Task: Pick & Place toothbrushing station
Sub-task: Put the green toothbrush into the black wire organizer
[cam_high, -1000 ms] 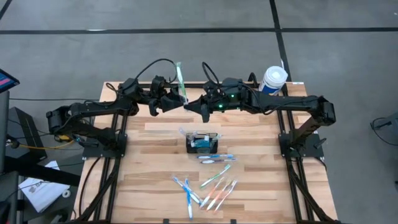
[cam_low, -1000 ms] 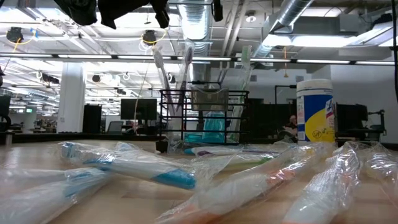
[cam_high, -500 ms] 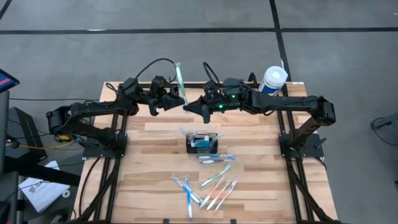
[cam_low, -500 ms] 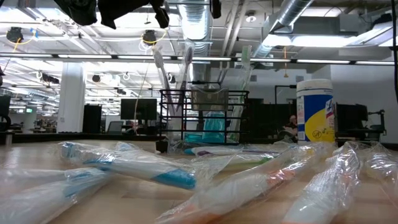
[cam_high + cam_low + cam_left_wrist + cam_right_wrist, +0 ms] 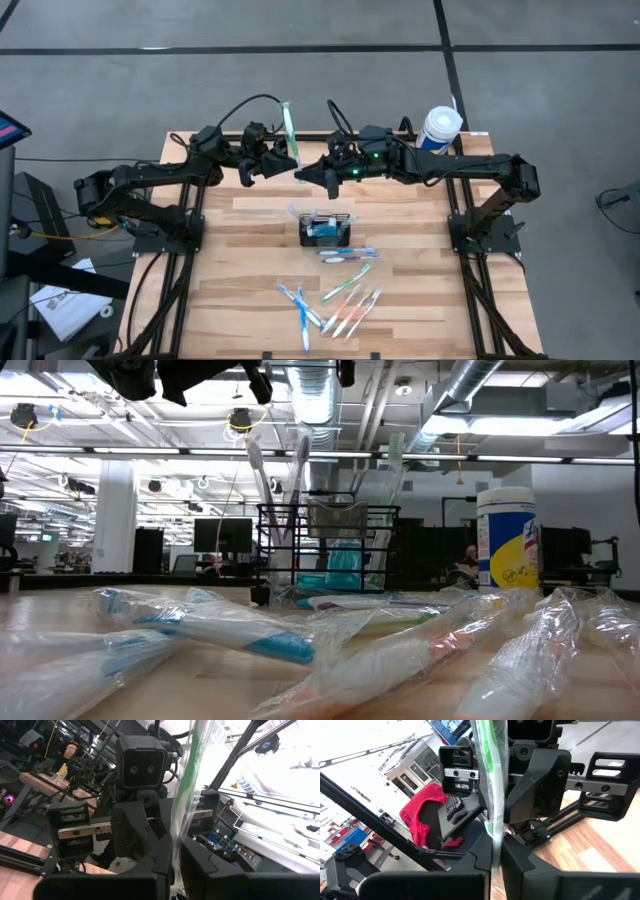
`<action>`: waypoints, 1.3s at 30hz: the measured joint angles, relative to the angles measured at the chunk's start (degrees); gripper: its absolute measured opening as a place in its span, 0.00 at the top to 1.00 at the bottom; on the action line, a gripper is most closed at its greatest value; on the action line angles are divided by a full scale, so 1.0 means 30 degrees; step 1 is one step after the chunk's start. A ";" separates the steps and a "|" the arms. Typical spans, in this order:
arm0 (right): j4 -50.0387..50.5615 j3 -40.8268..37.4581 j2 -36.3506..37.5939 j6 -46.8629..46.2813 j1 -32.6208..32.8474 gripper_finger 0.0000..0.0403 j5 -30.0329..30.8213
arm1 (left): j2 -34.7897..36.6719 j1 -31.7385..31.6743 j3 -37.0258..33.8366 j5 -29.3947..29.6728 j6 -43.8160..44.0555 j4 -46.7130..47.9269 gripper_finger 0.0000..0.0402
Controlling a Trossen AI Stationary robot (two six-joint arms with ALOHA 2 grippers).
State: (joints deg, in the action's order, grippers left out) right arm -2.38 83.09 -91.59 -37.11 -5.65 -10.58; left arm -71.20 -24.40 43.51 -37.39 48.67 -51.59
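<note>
Black wire-mesh caddy, wood table

Two dark, matte-black jointed arms with looping black cables; right arm shows a green indicator light behind its gripper.

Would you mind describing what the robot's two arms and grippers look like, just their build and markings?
Both arms are matt black, built of slim jointed links on black frame stands. Black cables loop above the left gripper and right gripper; yellow cable runs by the left arm's base. A green light glows on the right wrist. Each gripper has blocky angular black fingers on a silver toothed rail, under a boxy two-lens camera.
</note>
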 joint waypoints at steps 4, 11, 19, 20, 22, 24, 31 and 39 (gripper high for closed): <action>-0.0359 0.0000 -0.0006 -0.0371 -0.0080 0.92 -0.0018 | 0.0022 0.0000 0.0000 0.0156 -0.0067 -0.0039 0.99; -0.0218 0.0058 0.0454 -0.0399 -0.0271 0.69 -0.0947 | 0.0015 0.0000 -0.0006 -0.0075 0.0013 0.0076 1.00; 0.0038 0.0069 0.1023 0.0661 0.0133 0.52 -0.1516 | -0.0013 -0.0657 -0.0007 -0.0215 0.3110 0.0059 1.00; 0.0109 0.0080 0.1245 0.0828 0.0143 0.52 -0.1519 | -0.0063 -0.0799 -0.0007 -0.0280 0.4097 0.0061 1.00; 0.0698 0.0073 0.1670 0.1333 0.0124 0.51 -0.1539 | -0.0252 -0.1022 -0.0015 -0.0683 0.6014 0.0204 1.00; 0.1085 0.0135 0.1917 0.2217 0.0109 0.51 -0.1524 | -0.0355 -0.1168 -0.0022 -0.1119 0.7835 0.0204 1.00; 0.3906 0.1066 0.2889 0.7763 0.0073 0.58 -0.0495 | -0.0844 -0.1444 -0.0012 -0.3379 1.2602 0.0063 1.00; 1.1150 0.4896 0.1940 1.5023 0.0739 0.60 0.2837 | -0.0823 -0.1530 -0.0036 -0.5372 1.8414 -0.0021 1.00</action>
State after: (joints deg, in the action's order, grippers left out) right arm 31.07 97.78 -85.77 7.96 -3.43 -2.07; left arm -73.67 -28.99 43.40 -53.51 103.91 -51.66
